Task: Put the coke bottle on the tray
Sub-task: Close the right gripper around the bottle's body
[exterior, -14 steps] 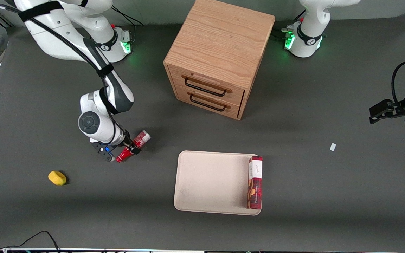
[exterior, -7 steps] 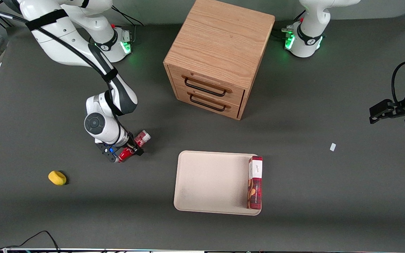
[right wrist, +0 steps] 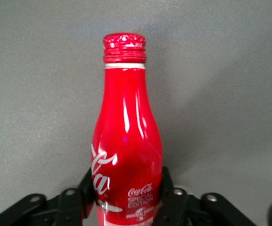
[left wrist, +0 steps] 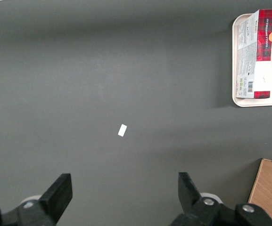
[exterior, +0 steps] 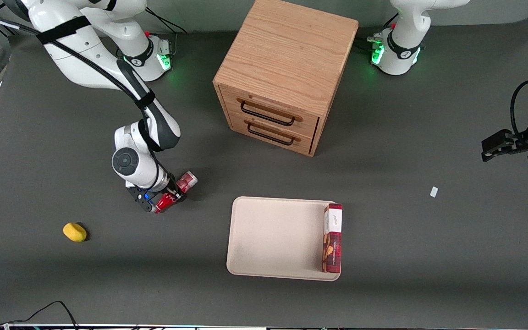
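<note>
The front view and the right wrist view show the hand [right wrist: 127, 197] clenched around the coke bottle [right wrist: 126, 141].

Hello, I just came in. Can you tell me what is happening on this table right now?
The working arm's pincer is shut on the coke bottle, gripping its body near the base, toward the working arm's end of the table. The tray lies flat in front of the wooden drawer cabinet, nearer the front camera. The bottle is not on it yet. A red-and-white box already lies along one edge of the tray. A small yellow object sits on the table, farther toward the working arm's end.
</note>
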{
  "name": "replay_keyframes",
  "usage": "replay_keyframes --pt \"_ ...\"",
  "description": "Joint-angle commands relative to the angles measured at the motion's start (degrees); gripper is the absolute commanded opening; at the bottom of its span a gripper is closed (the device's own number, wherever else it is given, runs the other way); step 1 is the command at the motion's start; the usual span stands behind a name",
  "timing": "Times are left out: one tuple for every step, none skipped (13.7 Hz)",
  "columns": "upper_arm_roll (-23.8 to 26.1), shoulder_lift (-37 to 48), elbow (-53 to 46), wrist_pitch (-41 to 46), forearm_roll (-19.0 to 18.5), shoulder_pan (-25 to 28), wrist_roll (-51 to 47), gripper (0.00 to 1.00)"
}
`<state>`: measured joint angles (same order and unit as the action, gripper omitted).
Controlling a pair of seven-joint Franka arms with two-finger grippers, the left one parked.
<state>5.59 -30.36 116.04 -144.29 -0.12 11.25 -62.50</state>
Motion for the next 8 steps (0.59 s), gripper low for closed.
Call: replay_keyframes --pt "-0.1 1.0 -0.4 -0.4 -0.5 0.4 -0.9 0.15" --pt "0.0 1.9 -1.0 0.2 -0.5 0.4 -0.5 0.11" --pt "0.2 2.9 -2.5 2.9 -0.6 0.4 -0.3 0.07" --pt "0.8 3.2 -5.9 7.1 -0.6 0.4 -0.3 0.07" --pt "1.6 3.3 -9.7 11.9 -0.8 0.4 -0.2 0.07" --pt "2.3 3.1 -14.4 16.4 -1.5 0.7 1.4 0.07" --pt "2.8 2.5 -19.4 20.6 -1.8 1.0 2.6 0.07" --pt "2.8 1.8 -24.4 24.0 -1.7 1.2 3.9 0.07"
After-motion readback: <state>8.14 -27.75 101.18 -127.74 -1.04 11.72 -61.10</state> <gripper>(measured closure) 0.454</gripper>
